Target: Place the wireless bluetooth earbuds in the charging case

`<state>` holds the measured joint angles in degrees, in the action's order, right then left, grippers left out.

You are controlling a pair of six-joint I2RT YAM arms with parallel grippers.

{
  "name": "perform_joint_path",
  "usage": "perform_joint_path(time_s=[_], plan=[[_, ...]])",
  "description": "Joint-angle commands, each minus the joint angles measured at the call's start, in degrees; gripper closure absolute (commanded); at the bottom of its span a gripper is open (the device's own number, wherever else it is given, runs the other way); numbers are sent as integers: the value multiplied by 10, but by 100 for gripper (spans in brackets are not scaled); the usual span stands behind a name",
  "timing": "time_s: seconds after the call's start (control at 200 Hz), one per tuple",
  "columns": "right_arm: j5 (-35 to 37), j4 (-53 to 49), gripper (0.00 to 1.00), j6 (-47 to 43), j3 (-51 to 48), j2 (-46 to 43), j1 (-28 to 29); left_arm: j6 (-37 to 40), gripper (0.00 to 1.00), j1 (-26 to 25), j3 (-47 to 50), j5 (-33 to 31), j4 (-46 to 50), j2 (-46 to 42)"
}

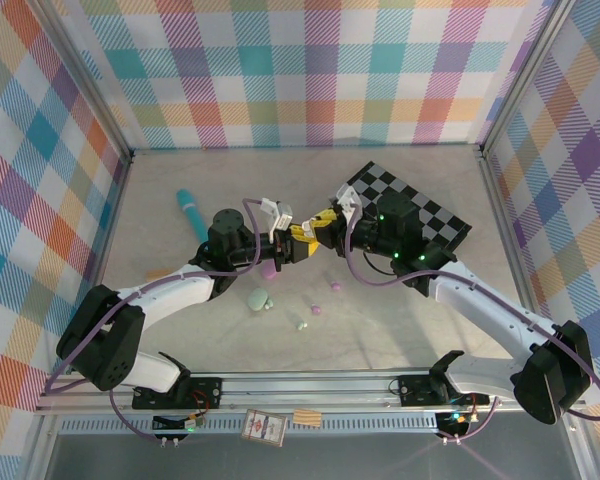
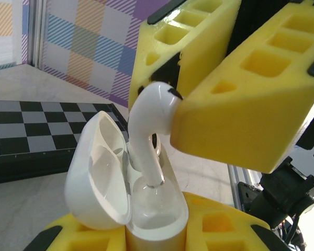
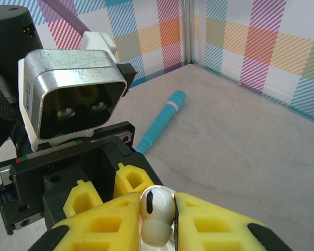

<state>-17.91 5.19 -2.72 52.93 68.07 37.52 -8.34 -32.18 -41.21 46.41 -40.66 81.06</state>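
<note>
My left gripper [image 2: 153, 238] is shut on a white charging case [image 2: 157, 214] that stands upright with its lid [image 2: 97, 172] swung open to the left. My right gripper [image 3: 158, 222] is shut on the head of a white earbud [image 3: 157, 206]. In the left wrist view that earbud [image 2: 146, 123] hangs tip down from the right gripper's yellow fingers [image 2: 240, 112], its stem reaching into the case's open well. The two grippers meet above the table's middle, left gripper [image 1: 296, 245] against right gripper [image 1: 320, 230]. Loose lilac earbuds [image 1: 317, 309] and a mint one [image 1: 302, 324] lie on the table below them.
A teal pen [image 1: 192, 215] lies at the back left, also seen in the right wrist view as the pen [image 3: 159, 123]. A black-and-white checkered board [image 1: 430, 215] lies under the right arm. A mint case [image 1: 258, 299] and a lilac case [image 1: 269, 268] rest near the left arm.
</note>
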Motion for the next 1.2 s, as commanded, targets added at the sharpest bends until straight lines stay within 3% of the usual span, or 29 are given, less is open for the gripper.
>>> perform_joint_path(time_s=[0.0, 0.615, 0.845, 1.195], plan=[[-24, 30, 78, -25, -4, -4, 4, -10, 98, -3, -20, 21, -30, -5], [-49, -45, 76, -86, 1, -13, 4, -16, 98, -2, -28, 17, -57, -2], [-53, -67, 65, -95, 14, -20, 4, -15, 98, -2, -25, 20, -70, 2], [-43, -40, 41, -64, 15, -65, 2, 2, 98, 4, -6, 12, -92, 6]])
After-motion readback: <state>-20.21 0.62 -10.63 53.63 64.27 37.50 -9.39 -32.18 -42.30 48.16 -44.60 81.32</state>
